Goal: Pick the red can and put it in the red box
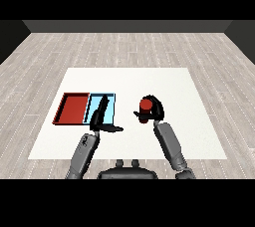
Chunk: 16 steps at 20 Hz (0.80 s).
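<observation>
The red can [145,105] stands upright right of the table's middle, with my right hand [154,109] curled round it from the right and behind. The red tray [72,108] lies at the left, side by side with the light blue tray [110,104] on its right. My left hand [99,116] hovers over the light blue tray, fingers straight and pointing away, thumb sticking out to the right. It holds nothing.
The white table [174,84] stretches well beyond the trays and the can. A grey wooden floor surrounds it.
</observation>
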Motion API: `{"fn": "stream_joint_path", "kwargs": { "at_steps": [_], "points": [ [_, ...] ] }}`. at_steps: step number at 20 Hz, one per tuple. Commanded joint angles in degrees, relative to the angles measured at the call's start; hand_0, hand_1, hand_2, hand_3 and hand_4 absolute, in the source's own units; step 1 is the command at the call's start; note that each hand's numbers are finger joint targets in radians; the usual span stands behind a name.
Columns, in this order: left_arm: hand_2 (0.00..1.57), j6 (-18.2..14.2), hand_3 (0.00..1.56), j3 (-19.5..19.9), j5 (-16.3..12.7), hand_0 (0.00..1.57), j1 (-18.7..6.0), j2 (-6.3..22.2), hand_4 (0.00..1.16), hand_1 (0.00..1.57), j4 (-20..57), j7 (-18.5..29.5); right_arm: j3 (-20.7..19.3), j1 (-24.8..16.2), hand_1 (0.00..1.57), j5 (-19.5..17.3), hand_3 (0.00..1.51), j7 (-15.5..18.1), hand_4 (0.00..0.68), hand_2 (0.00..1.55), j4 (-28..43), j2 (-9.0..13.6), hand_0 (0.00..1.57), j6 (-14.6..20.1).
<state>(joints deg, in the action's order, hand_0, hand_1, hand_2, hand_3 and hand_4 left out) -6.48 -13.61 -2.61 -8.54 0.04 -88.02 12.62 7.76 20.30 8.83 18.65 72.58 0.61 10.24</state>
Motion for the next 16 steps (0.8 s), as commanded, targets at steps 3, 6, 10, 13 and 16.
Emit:
{"fn": "stream_joint_path", "kwargs": {
  "at_steps": [3,6,10,13,16],
  "points": [
    [0.00,-0.60,0.00,-3.86,-1.87,0.00,-2.48,-0.04,0.00,0.00,2.33,-0.22,6.50,2.80,1.41,3.25,1.41,2.37,0.645,1.43,-2.35,-0.59,1.41,5.90],
    [0.00,-6.70,0.00,-9.28,-3.30,0.00,-5.80,-0.04,0.00,0.00,3.67,-1.16,6.03,7.94,1.41,2.95,1.39,0.49,0.639,1.41,-3.70,-0.60,1.41,6.21],
    [0.00,-6.20,0.00,-9.85,-3.50,0.00,-5.32,-0.04,0.00,0.00,4.79,-0.08,14.65,3.40,1.38,5.52,1.40,3.04,0.625,1.41,1.00,-0.61,1.38,11.63],
    [0.00,-8.70,0.00,-11.83,-2.83,0.00,-5.22,-0.04,0.00,0.00,4.72,-1.05,12.88,2.14,1.39,1.96,1.40,-2.08,0.615,1.41,6.35,-0.61,1.39,9.98],
    [0.00,-11.07,0.00,-12.09,-5.05,0.00,-10.37,-0.04,0.00,0.00,9.14,-0.60,10.81,6.40,1.41,5.60,1.41,1.81,0.618,1.43,-1.24,-0.61,1.41,7.45]
  ]
}}
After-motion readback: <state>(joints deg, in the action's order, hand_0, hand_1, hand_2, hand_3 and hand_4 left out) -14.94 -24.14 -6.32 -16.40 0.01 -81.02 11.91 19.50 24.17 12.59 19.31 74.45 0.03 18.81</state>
